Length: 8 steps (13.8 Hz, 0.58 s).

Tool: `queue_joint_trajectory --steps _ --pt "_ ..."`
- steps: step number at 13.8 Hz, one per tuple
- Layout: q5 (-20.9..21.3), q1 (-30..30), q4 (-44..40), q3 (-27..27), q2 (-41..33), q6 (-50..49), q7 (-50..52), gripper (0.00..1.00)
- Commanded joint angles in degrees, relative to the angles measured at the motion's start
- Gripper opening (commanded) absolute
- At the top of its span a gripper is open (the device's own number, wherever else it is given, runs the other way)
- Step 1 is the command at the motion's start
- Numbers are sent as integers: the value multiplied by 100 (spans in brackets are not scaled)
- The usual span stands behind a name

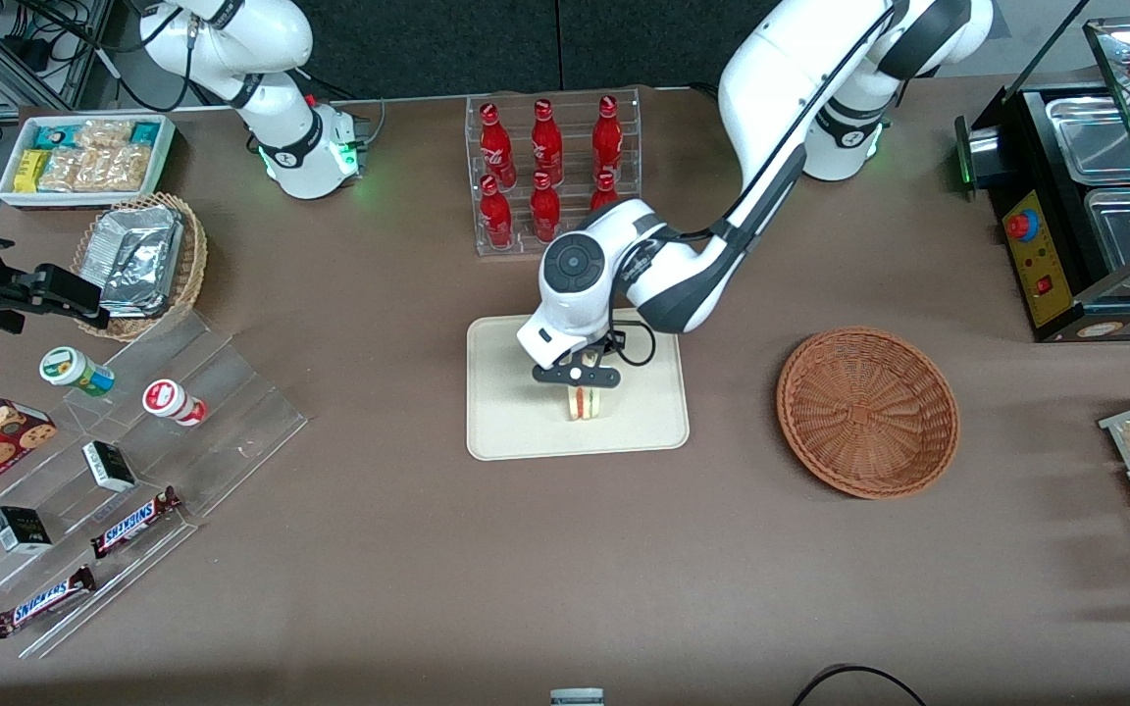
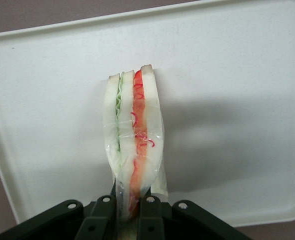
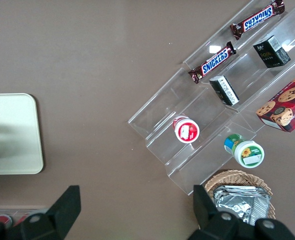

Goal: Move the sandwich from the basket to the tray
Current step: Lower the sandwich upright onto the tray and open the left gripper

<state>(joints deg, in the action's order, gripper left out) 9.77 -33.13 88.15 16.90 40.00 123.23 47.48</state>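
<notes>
The left arm's two-finger gripper (image 1: 580,384) is positioned over the flat cream-white rectangular tray (image 1: 516,431) with rounded corners and a low raised rim. Its fingers (image 2: 148,212) are seen in the left wrist view pressed close together against both faces of the small triangular wedge sandwich (image 2: 133,145) of pale cream bread, so the sandwich is gripped at its narrow end. The sandwich is held upright on edge, with green and red-orange filling layers shown along its cut side. In the front view the sandwich (image 1: 582,402) is located over the middle of the tray; whether its lower end touches the tray surface cannot be told. The round shallow reddish-brown woven wicker basket (image 1: 867,411) is set beside the tray, toward the working arm's end of the table, apart from it.
</notes>
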Motion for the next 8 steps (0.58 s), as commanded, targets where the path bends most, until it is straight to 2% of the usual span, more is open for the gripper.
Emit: queue_joint_trajectory --steps 1,3,4,5,6,8 --pt "183 -159 -237 -64 218 166 271 0" --pt "183 -203 -237 -64 227 166 271 0" --pt "192 -203 -229 -64 236 166 245 55" --pt "200 -203 -228 -64 236 166 219 86" --pt "200 -203 -237 -64 227 166 262 100" --pt "200 -177 -246 -73 148 122 262 100"
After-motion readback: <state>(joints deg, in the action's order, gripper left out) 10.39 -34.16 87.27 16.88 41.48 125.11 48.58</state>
